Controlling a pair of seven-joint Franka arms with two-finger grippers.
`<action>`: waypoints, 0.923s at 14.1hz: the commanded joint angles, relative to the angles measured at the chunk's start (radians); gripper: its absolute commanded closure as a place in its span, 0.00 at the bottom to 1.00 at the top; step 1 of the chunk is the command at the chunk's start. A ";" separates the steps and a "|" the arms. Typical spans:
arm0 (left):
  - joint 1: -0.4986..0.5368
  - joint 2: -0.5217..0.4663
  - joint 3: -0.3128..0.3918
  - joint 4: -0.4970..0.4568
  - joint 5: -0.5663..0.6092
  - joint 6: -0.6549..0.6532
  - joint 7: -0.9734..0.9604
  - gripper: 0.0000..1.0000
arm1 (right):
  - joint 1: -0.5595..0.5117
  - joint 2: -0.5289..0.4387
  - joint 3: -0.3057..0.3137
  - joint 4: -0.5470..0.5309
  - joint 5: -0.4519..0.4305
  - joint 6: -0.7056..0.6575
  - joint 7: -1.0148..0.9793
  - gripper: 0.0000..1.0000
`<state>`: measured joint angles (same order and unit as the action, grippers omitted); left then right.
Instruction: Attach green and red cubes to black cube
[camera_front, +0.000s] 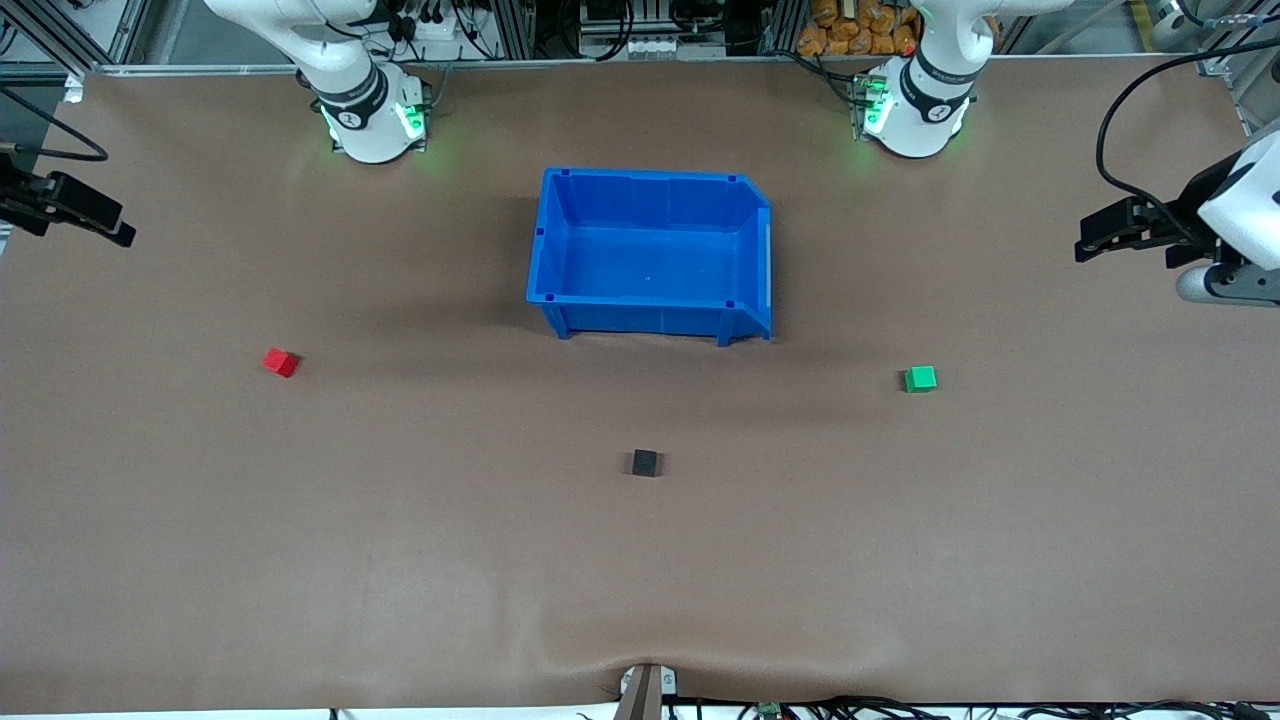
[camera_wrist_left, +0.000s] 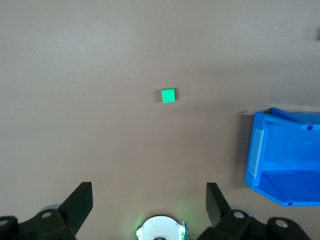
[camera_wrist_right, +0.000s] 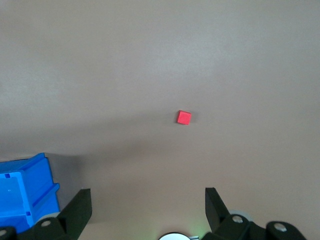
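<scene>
The black cube (camera_front: 645, 462) sits on the brown table, nearer to the front camera than the blue bin. The green cube (camera_front: 920, 378) lies toward the left arm's end of the table and shows in the left wrist view (camera_wrist_left: 168, 95). The red cube (camera_front: 280, 361) lies toward the right arm's end and shows in the right wrist view (camera_wrist_right: 183, 117). My left gripper (camera_front: 1090, 240) is open and empty, held high over the table's left-arm end. My right gripper (camera_front: 115, 228) is open and empty, held high over the table's right-arm end.
An empty blue bin (camera_front: 650, 315) stands mid-table between the arm bases, seen also in the left wrist view (camera_wrist_left: 260, 155) and the right wrist view (camera_wrist_right: 40, 180). The brown mat (camera_front: 400, 560) covers the table.
</scene>
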<state>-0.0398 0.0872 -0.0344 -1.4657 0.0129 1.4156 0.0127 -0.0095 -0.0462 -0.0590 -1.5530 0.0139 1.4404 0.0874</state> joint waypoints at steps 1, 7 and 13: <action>0.012 -0.044 -0.002 -0.140 -0.011 0.083 -0.020 0.00 | -0.010 0.009 0.005 0.018 0.001 -0.014 -0.009 0.00; 0.011 -0.083 -0.007 -0.388 -0.016 0.334 -0.030 0.00 | -0.024 0.086 0.007 0.039 -0.009 0.000 -0.015 0.00; 0.027 0.003 -0.007 -0.551 -0.016 0.621 -0.158 0.00 | -0.059 0.311 0.005 0.065 0.003 0.105 -0.012 0.00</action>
<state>-0.0328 0.0886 -0.0351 -1.9464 0.0115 1.9405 -0.1310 -0.0349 0.1892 -0.0632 -1.5362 0.0126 1.5295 0.0870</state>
